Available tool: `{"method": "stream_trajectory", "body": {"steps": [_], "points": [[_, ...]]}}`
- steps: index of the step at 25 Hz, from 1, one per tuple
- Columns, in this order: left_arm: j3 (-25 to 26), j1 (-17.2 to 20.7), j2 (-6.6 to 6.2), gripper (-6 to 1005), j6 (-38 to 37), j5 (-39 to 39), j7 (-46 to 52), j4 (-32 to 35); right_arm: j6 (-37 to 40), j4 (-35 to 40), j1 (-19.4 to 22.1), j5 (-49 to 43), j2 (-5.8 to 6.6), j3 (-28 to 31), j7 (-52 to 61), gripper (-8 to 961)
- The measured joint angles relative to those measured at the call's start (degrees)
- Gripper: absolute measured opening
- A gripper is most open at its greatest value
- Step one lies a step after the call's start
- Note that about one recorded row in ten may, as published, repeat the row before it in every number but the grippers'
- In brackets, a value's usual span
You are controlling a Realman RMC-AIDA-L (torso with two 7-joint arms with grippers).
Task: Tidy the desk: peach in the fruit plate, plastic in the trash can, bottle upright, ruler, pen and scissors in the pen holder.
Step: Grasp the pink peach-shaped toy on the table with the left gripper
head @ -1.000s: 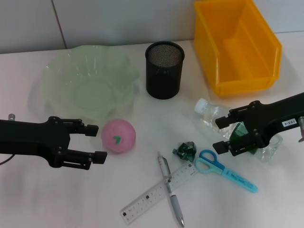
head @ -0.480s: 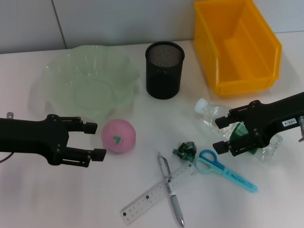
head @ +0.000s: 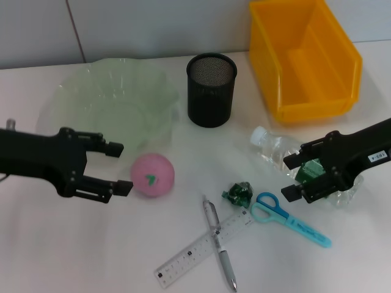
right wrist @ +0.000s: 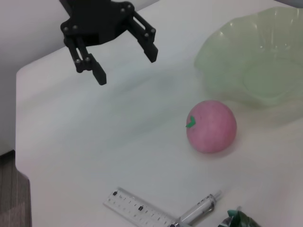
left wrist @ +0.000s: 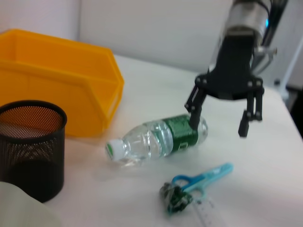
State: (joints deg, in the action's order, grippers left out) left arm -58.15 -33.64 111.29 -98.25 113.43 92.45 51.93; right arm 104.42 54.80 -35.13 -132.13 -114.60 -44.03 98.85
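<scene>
- While both arms reach in over the white tabletop (head: pixel 91 244) in the head view, the left gripper (head: pixel 120 168) hangs with its fingers spread wide just left of the peach (head: pixel 153 175), not touching it; the fruit plate (head: pixel 73 101) lies just behind them. The right gripper (head: pixel 294 178) is also wide open, its fingers straddling the green-labelled middle of the bottle (head: pixel 269 145), which lies on its side with the cap toward the pen holder (head: pixel 211 89). The trash can (head: pixel 305 58) stands behind. Near the front edge lie the crumpled green plastic (head: pixel 238 192), the scissors (head: pixel 293 221), and the pen (head: pixel 219 241) crossed with the ruler (head: pixel 201 247).
- Left wrist view: the right gripper (left wrist: pixel 218 118) stands open above the bottle (left wrist: pixel 156 139), one finger at the label, the other out to the side.
- Right wrist view: the left gripper (right wrist: pixel 125 64) hovers open, apart from the peach (right wrist: pixel 211 126), which rests on the tabletop beside the fruit plate (right wrist: pixel 255 61).
</scene>
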Motion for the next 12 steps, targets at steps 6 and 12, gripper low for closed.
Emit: {"method": "stream_trajectory", "body": {"steps": [6, 12], "points": [[-0.2, -2.82, 0.56, 831, -0.79, 5.94, -0.62, 7.17, 0.67, -0.19, -2.08, -0.6, 0.61, -0.09, 0.03, 798], [-1.61, -5.6, 4.93, 831, -0.48, 16.74, -3.11, 15.68, 0.41, -1.71, -3.05, -1.07, 1.31, -0.09, 0.12, 797]]}}
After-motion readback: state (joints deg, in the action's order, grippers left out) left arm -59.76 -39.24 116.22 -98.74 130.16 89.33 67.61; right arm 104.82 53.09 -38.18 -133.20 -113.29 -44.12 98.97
